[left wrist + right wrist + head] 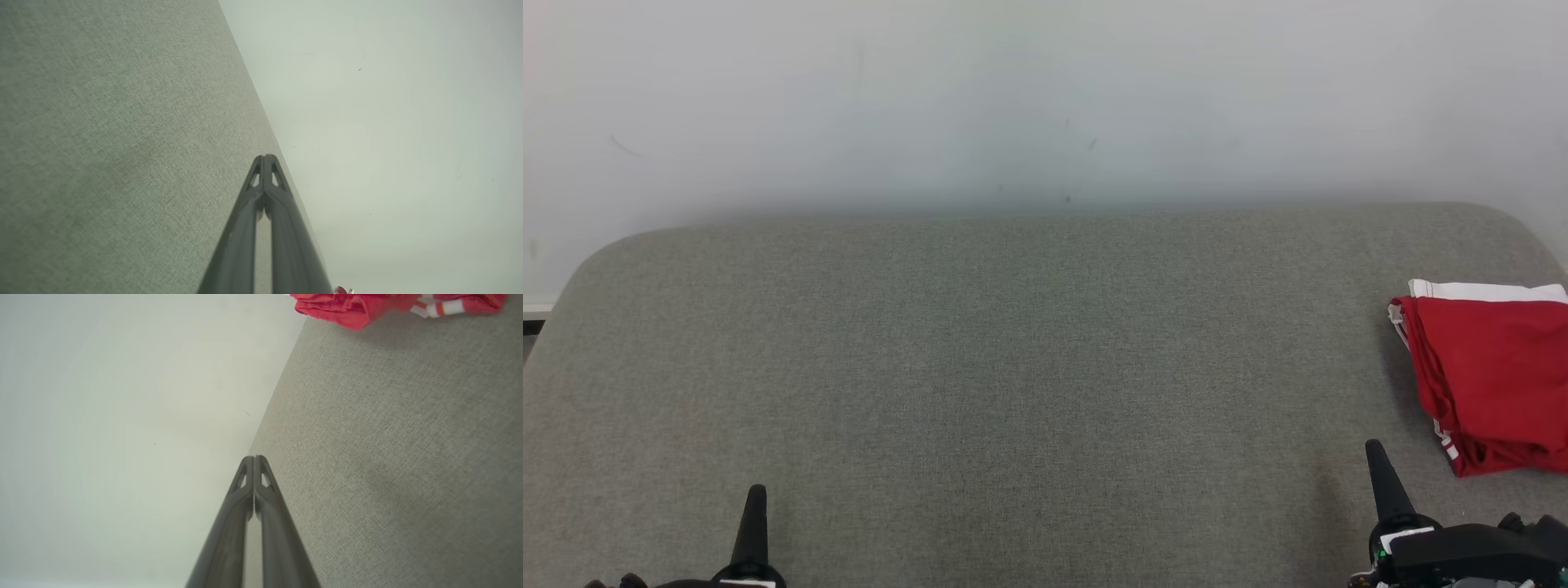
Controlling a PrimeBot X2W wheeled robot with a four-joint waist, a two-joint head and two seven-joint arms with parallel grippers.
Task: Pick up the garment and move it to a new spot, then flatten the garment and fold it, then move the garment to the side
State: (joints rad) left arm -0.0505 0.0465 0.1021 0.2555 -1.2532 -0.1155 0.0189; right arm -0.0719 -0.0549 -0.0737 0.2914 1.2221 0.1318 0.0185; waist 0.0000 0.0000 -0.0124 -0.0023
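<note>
Head view: my left end effector (755,495) sits at 7 o'clock and my right end effector (1374,449) at 5 o'clock. Each has its fingers pressed together and holds nothing. The garment (1494,376), red with white trim, lies in a compact layered bundle at 3 o'clock on the grey bench (1013,367). It is near my right fingers but apart from them, and the frame edge cuts it off.

Left wrist view: my closed fingers point along the bench toward the pale wall (388,122), with a sliver of red at 5 o'clock (340,290).

Right wrist view: my fingers (261,506) are tip to tip and the bundle's rumpled edge is at 1 o'clock (351,308).

I judge these to be the risks. Reaching in with the fingers together would shove the cloth rather than grip it. A shallow pinch could lift only the top layer and spill the folds open. Since I cannot see the bundle's far side, a push toward 3 o'clock might slide it off the bench.
</note>
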